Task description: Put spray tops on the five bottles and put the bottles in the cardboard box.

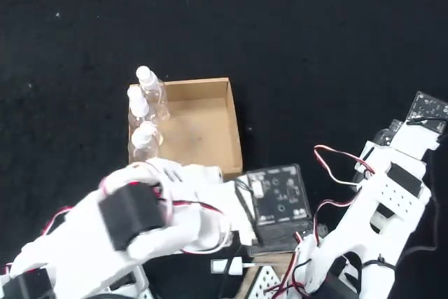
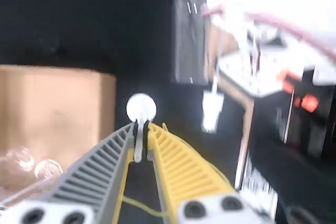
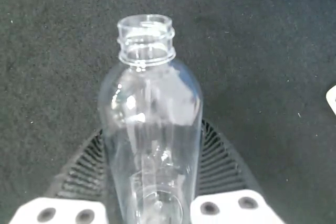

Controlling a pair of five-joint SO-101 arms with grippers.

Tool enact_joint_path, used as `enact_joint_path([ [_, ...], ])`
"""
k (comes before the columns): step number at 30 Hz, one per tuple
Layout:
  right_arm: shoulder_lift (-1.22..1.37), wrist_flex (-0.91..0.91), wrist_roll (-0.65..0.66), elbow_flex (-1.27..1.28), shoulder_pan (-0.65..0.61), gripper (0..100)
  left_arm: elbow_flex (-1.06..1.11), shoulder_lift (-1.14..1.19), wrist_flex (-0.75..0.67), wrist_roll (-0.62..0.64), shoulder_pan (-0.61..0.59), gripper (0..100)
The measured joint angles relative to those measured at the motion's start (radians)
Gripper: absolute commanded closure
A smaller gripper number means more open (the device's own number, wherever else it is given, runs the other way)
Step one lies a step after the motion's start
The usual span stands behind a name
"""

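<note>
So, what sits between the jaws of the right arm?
A clear bottle, its neck open and uncapped, stands between them. The right wrist view shows this.

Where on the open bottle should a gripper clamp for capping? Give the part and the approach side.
Clamp the open bottle on its wide round body, below the shoulder, with fingers coming in from opposite sides, as the right gripper has them. That probably gives the firmest hold and leaves the threaded neck free for capping.
</note>
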Motion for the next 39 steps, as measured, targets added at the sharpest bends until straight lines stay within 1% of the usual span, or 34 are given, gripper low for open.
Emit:
enact_joint_path([
  [1, 0.0, 0.0, 0.0, 0.0, 0.0, 98.7, -0.043, 0.0, 0.0, 0.006, -0.009, 97],
  [3, 0.0, 0.0, 0.0, 0.0, 0.0, 98.7, -0.127, 0.0, 0.0, 0.017, -0.066, 97],
  [10, 0.0, 0.0, 0.0, 0.0, -0.003, 98.8, -0.419, 0.0, -0.011, 0.028, -0.396, 97],
  [18, 0.0, 0.034, 0.0, 0.0, -0.1, 98.8, -0.758, -0.012, -0.026, 0.15, -0.623, 97],
  [23, 0.0, 0.087, 0.0, -0.011, -0.157, 98.8, -0.876, -0.017, -0.026, 0.175, -0.821, 97],
  [27, 0.0, 0.196, 0.0, -0.107, -0.192, 98.8, -0.872, -0.017, -0.026, 0.175, -1.022, 97],
  [30, 0.0, 0.298, -0.002, -0.198, -0.224, 98.8, -0.818, -0.017, -0.026, 0.175, -1.177, 97],
  [32, 0.0, 0.341, -0.032, -0.235, -0.25, 98.8, -0.741, -0.017, -0.026, 0.175, -1.28, 97],
  [35, 0.0, 0.347, -0.071, -0.245, -0.313, 98.8, -0.589, -0.011, -0.037, 0.175, -1.427, 97],
  [39, 0.0, 0.347, -0.104, -0.245, -0.419, 98.8, -0.339, -0.005, -0.127, 0.175, -1.608, 97],
])
